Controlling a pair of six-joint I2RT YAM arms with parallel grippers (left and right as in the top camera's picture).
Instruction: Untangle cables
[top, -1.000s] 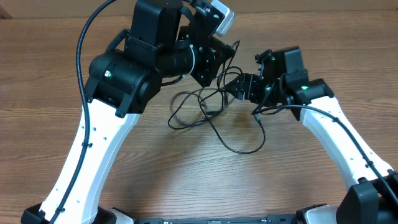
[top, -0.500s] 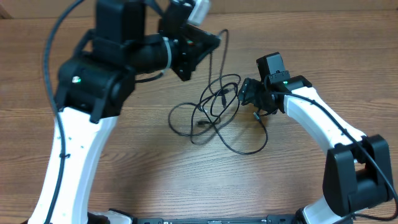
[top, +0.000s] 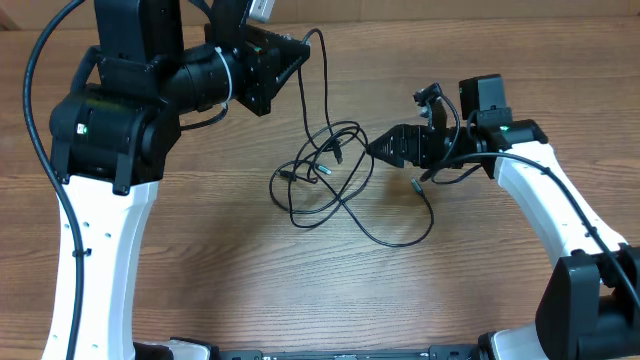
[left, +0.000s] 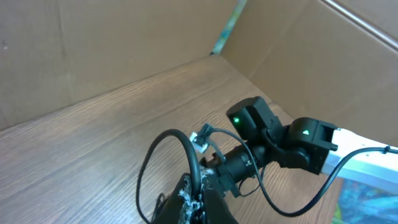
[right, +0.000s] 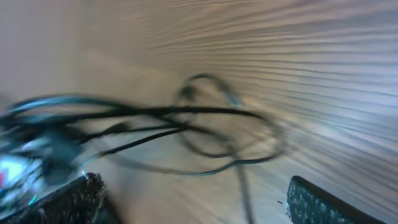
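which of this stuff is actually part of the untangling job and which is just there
Job: cables; left gripper, shut on one strand; right gripper, open beside the tangle.
Just there: table; cardboard wall.

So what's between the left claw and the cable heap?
Only two thin lengths of cable, running from the left gripper down to the cables on the table, seen in the overhead view.
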